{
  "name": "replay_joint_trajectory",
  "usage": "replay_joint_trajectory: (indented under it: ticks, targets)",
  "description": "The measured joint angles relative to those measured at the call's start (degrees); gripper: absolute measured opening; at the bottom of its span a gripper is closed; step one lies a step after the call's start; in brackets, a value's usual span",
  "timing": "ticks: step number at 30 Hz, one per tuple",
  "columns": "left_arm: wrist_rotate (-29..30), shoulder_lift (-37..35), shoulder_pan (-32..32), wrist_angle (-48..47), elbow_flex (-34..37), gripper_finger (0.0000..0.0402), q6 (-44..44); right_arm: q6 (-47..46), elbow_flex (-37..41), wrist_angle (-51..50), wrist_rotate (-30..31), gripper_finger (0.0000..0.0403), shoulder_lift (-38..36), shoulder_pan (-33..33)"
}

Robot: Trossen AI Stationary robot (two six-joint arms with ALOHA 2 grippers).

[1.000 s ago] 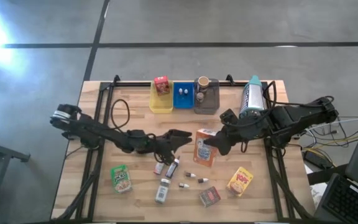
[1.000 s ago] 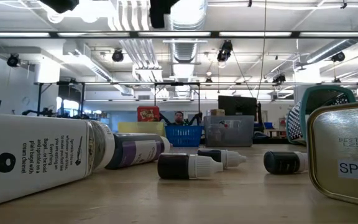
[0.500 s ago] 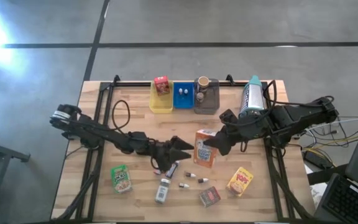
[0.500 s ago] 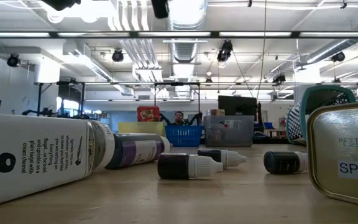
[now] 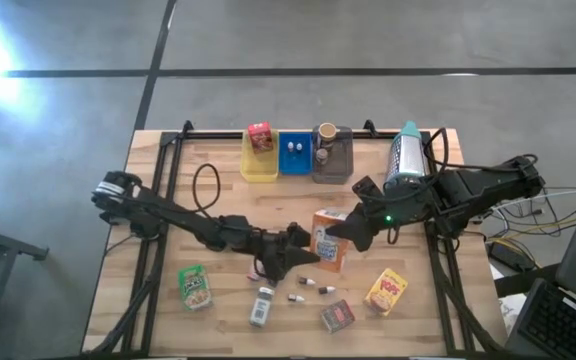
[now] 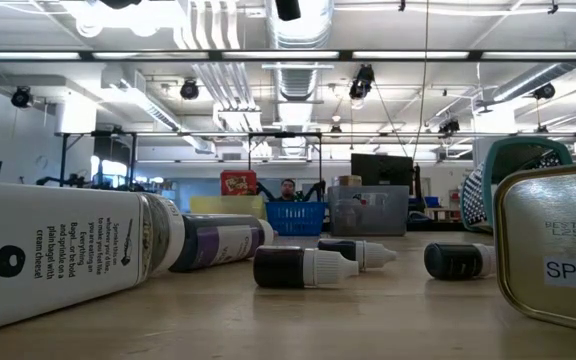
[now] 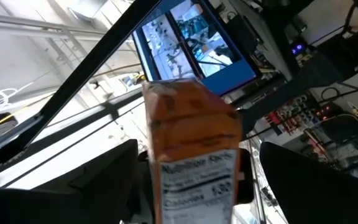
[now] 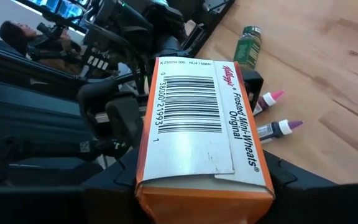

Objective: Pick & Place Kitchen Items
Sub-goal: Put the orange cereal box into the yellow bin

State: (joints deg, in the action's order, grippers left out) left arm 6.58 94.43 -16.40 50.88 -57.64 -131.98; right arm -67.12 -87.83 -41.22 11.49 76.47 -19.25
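The right end effector (image 5: 340,232) grips the orange cereal box (image 5: 330,238) mid-table, while the left end effector (image 5: 303,247), fingers spread, flanks its other side.

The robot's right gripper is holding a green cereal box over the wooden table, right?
Almost. The right gripper is shut on a cardboard cereal box over the wooden table, but the box is orange, not green. The right wrist view and the high view both show its orange sides.
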Motion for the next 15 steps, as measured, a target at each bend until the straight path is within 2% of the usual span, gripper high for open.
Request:
replay_joint_trajectory:
  ticks: [15]
  targets:
    - [-1.6, 3.2, 0.0, -0.6, -4.9, 0.0339, 0.8, 1.1, 0.0, -0.1, 0.0, 0.0155, 0.0, 0.0]
